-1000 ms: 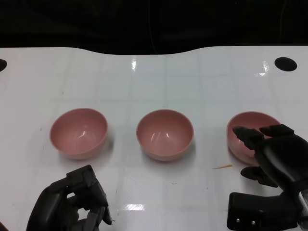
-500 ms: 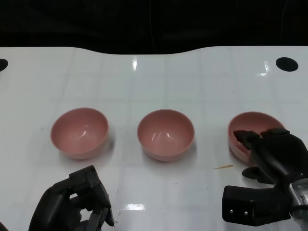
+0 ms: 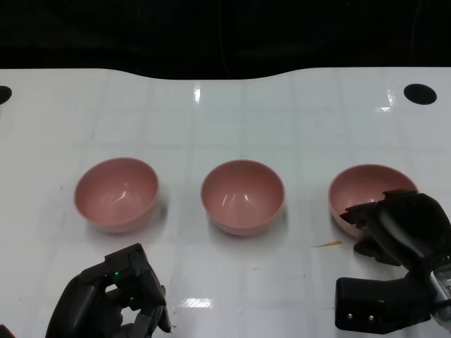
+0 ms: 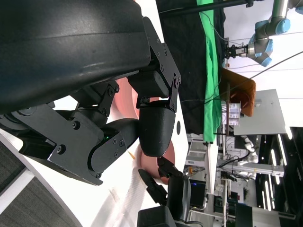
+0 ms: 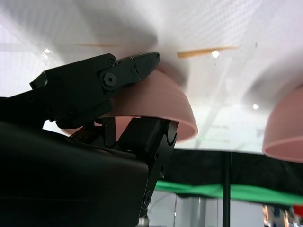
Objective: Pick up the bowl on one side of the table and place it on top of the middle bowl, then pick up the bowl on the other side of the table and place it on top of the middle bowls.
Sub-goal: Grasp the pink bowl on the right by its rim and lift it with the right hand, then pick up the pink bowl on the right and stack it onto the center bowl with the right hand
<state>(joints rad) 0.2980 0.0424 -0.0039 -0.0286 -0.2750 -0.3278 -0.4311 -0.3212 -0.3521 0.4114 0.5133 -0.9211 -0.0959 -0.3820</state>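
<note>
Three pink bowls stand in a row on the white table (image 3: 225, 120): the left bowl (image 3: 116, 193), the middle bowl (image 3: 242, 196) and the right bowl (image 3: 363, 189). My right hand (image 3: 403, 231) is closing on the near rim of the right bowl. In the right wrist view one finger (image 5: 128, 68) lies on the outer wall of that bowl (image 5: 158, 101) and another reaches inside the rim. The middle bowl (image 5: 286, 132) shows at that picture's edge. My left hand (image 3: 113, 296) sits near the front edge, short of the left bowl, fingers curled in on nothing.
A thin orange sliver (image 3: 325, 244) lies on the table just left of my right hand. Black round holes mark the far right corner (image 3: 420, 93) and the far left edge (image 3: 2, 94). Behind the table it is dark.
My right hand's fingers have drawn back from over the right bowl's inside to its near rim and are still closing there. That bowl has shifted slightly left. The left hand barely moved.
</note>
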